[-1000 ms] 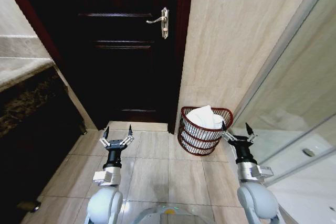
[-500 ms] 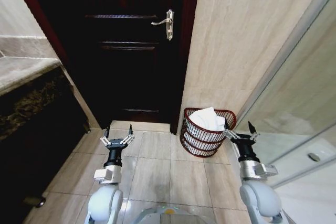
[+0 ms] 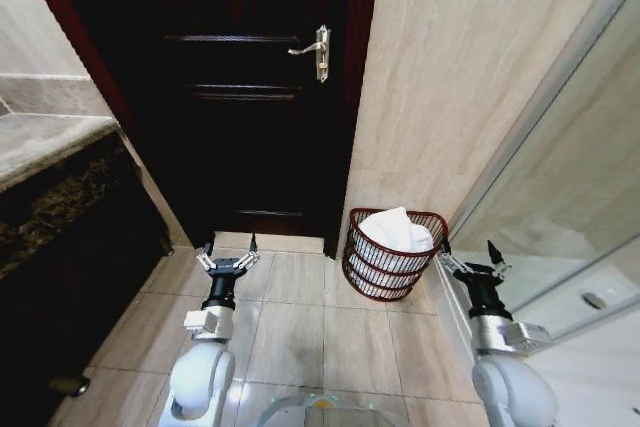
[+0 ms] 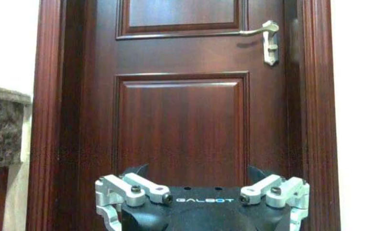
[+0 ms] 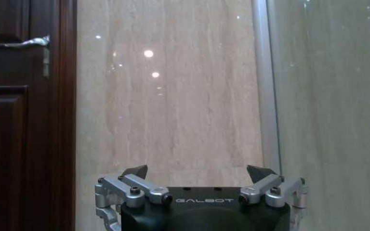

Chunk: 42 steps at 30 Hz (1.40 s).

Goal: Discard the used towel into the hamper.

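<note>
Hanging with its fingers spread and nothing between them, the right pincer [image 3: 467, 252] sits just to the right of the hamper [image 3: 392, 253], well above the tiled floor [image 3: 300, 327]. The left pincer [image 3: 229, 255] is spread and empty too, well apart on the other side, facing the dark door [image 3: 250, 117].

The towel [image 3: 396, 230] lies bunched inside the hamper, its white folds rising a little above the rim. It looks soft and light, and I judge it would sag and trail if lifted. A raised fold at the top of the heap would be the place to pinch, since the cloth gives no stiff edge. It should not slip much, being fabric, and nothing about it is fragile.

The hamper looks light as well, a red-brown wire basket that could slide or tip if nudged. Its rim would be the firmest hold. It stands on the floor against the beige tiled wall [image 3: 450, 77], beside the door frame, with a glass panel [image 3: 570, 207] close on its right. Its wires run in horizontal bands around a rounded front.

With the towel in the hamper, the task looks done.
</note>
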Available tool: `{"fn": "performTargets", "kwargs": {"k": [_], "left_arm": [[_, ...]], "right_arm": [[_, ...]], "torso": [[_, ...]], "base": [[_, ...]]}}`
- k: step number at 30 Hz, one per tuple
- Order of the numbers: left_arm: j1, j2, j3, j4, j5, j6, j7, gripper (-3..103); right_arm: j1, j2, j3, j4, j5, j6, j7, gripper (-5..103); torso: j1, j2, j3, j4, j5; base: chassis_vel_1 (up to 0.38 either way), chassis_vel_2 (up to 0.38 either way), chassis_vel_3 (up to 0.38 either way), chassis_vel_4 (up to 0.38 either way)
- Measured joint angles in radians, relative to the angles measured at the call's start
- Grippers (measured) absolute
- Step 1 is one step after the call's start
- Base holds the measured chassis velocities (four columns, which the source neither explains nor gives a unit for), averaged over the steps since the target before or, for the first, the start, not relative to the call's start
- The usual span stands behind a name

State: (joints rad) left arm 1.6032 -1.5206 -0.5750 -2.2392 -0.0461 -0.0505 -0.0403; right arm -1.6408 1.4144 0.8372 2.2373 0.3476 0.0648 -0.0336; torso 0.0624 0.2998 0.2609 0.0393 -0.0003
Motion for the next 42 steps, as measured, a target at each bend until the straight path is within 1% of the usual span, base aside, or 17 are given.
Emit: {"fn": "performTargets", "kwargs": {"k": [1,4,5,7,8,9,11,13,15,16,19,20,23,28,32,37,42], "left_arm": [[0.000,0.000,0.000,0.000,0.000,0.000,0.000,100],[0.003,0.021,-0.003,-0.004,0.002,0.014,-0.001,100],[0.003,0.021,-0.003,-0.004,0.002,0.014,-0.001,100],[0.010,0.043,-0.007,-0.002,0.000,0.017,-0.004,100],[0.014,0.054,-0.012,0.001,-0.003,0.017,-0.006,100],[0.014,0.054,-0.012,0.001,-0.003,0.017,-0.006,100],[0.017,0.066,-0.019,0.002,-0.013,0.017,-0.010,100],[0.017,0.077,-0.028,0.004,-0.029,0.016,-0.013,100],[0.017,0.088,-0.035,0.004,-0.050,0.015,-0.013,100],[0.017,0.088,-0.035,0.004,-0.050,0.015,-0.013,100],[0.016,0.102,-0.043,0.004,-0.082,0.013,-0.013,100],[0.016,0.102,-0.043,0.004,-0.082,0.013,-0.013,100],[0.017,0.110,-0.047,0.004,-0.090,0.006,-0.013,100],[0.021,0.137,-0.061,-0.005,-0.106,0.003,-0.013,100],[0.024,0.161,-0.080,-0.015,-0.121,0.006,-0.013,100],[0.024,0.171,-0.086,-0.013,-0.130,0.002,-0.004,100],[0.023,0.170,-0.081,-0.013,-0.132,0.002,0.003,100]], "right_arm": [[0.000,0.000,0.000,0.000,0.000,0.000,0.000,100],[-0.014,0.016,0.034,-0.009,0.008,-0.013,-0.097,100],[-0.014,0.016,0.034,-0.009,0.008,-0.013,-0.097,100],[-0.014,0.038,0.034,-0.007,0.010,-0.040,-0.112,100],[-0.012,0.048,0.028,-0.003,0.002,-0.058,-0.109,100],[-0.012,0.048,0.028,-0.003,0.002,-0.058,-0.109,100],[-0.012,0.060,0.018,0.007,-0.012,-0.082,-0.107,100],[-0.013,0.068,-0.006,0.021,-0.014,-0.088,-0.094,100],[-0.015,0.074,-0.048,0.035,-0.013,-0.073,-0.058,100],[-0.015,0.074,-0.048,0.035,-0.013,-0.073,-0.058,100],[-0.028,0.075,-0.137,0.059,-0.014,-0.022,0.002,100],[-0.028,0.075,-0.137,0.059,-0.014,-0.022,0.002,100],[-0.046,0.066,-0.190,0.087,-0.027,-0.011,0.033,100],[-0.064,0.032,-0.201,0.098,-0.050,-0.012,0.041,100],[-0.067,-0.008,-0.171,0.087,-0.058,-0.012,0.041,100],[-0.056,-0.029,-0.137,0.070,-0.055,-0.018,0.042,100],[-0.055,-0.034,-0.131,0.081,-0.047,-0.033,0.044,100]], "torso": [[0.000,0.000,0.000,0.0000,0.0000],[0.004,0.012,0.008,-0.0001,0.0003],[0.004,0.012,0.008,-0.0001,0.0003],[0.007,0.022,0.014,-0.0002,0.0003],[0.008,0.026,0.018,0.0002,0.0002],[0.008,0.026,0.018,0.0002,0.0002],[0.011,0.034,0.023,0.0001,0.0002],[0.014,0.042,0.028,-0.0001,0.0001],[0.017,0.049,0.032,-0.0001,0.0002],[0.017,0.049,0.032,-0.0001,0.0002],[0.020,0.064,0.043,0.0001,0.0002],[0.020,0.064,0.043,0.0001,0.0002],[0.025,0.076,0.051,0.0000,0.0000],[0.030,0.089,0.059,0.0001,0.0003],[0.036,0.105,0.070,0.0000,0.0004],[0.042,0.124,0.082,0.0000,0.0004],[0.047,0.141,0.094,0.0000,0.0003]], "base": [[0.000,0.000,0.000,0.000],[0.000,0.000,0.000,0.000],[0.000,0.000,0.000,0.000],[0.000,0.000,0.000,0.000],[0.000,0.000,0.000,0.000],[0.000,0.000,0.000,0.000],[0.000,0.000,0.000,0.000],[0.000,0.000,0.000,0.000],[0.000,0.000,0.000,0.000],[0.000,0.000,0.000,0.000],[0.000,0.000,0.000,0.000],[0.000,0.000,0.000,0.000],[0.000,0.000,0.000,0.000],[0.000,0.000,0.000,0.000],[0.000,0.000,0.000,0.000],[0.000,0.000,0.000,0.000],[0.000,0.000,0.000,0.000]]}}
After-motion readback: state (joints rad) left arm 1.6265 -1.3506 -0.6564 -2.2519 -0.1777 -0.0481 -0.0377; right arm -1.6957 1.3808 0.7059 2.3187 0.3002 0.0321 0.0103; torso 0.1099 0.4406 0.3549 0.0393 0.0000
